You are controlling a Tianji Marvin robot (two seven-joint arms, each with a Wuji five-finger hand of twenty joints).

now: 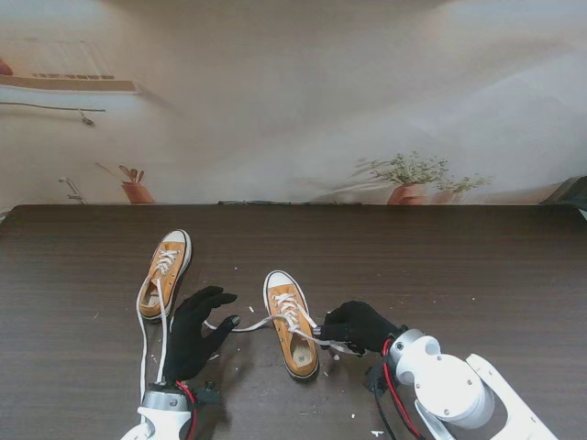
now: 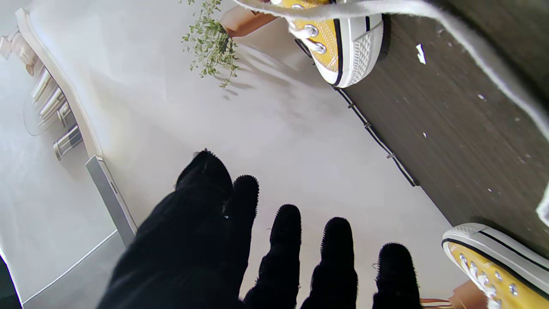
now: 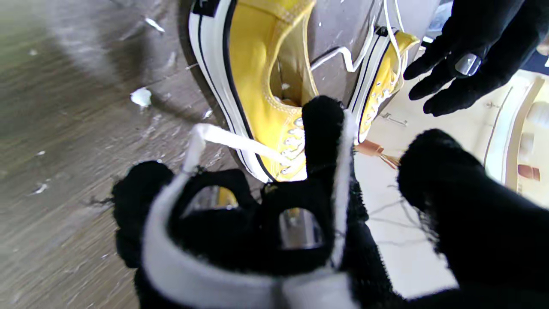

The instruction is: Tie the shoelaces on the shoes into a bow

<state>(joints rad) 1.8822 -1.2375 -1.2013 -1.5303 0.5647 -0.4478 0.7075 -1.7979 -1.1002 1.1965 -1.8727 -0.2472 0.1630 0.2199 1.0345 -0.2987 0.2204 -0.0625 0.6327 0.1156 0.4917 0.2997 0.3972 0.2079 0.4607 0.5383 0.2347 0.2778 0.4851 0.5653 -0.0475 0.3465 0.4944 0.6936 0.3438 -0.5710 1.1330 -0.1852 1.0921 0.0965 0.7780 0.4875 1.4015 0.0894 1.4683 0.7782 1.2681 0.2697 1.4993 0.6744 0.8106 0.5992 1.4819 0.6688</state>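
- Right hand (image 1: 359, 324): near the table's (image 1: 477, 266) near edge, right of centre; fingers curled tight on the right-side lace (image 3: 240, 143), wrapped over the knuckles per the right wrist view.
- Left hand (image 1: 194, 330): near the near edge, left of centre; fingers spread, clamped on nothing; fingertips (image 2: 286, 223) seen apart in the left wrist view; left-side lace (image 1: 240, 325) draped at the thumb, grip not evident.
- Shoe 1 (image 1: 292, 323): between the 2 hands, touching distance of the right hand; long axis near-to-far, toe toward the far edge; laces run out left and right, taut-looking, no bow yet.
- Shoe 2 (image 1: 164, 272): farther, left of shoe 1, just beyond the left hand; loose lace (image 1: 143, 353) trailing toward the near edge; untied.
- Judgement: next move likely turns on the left-side lace, lying just right of the left hand's thumb; left hand nearer.
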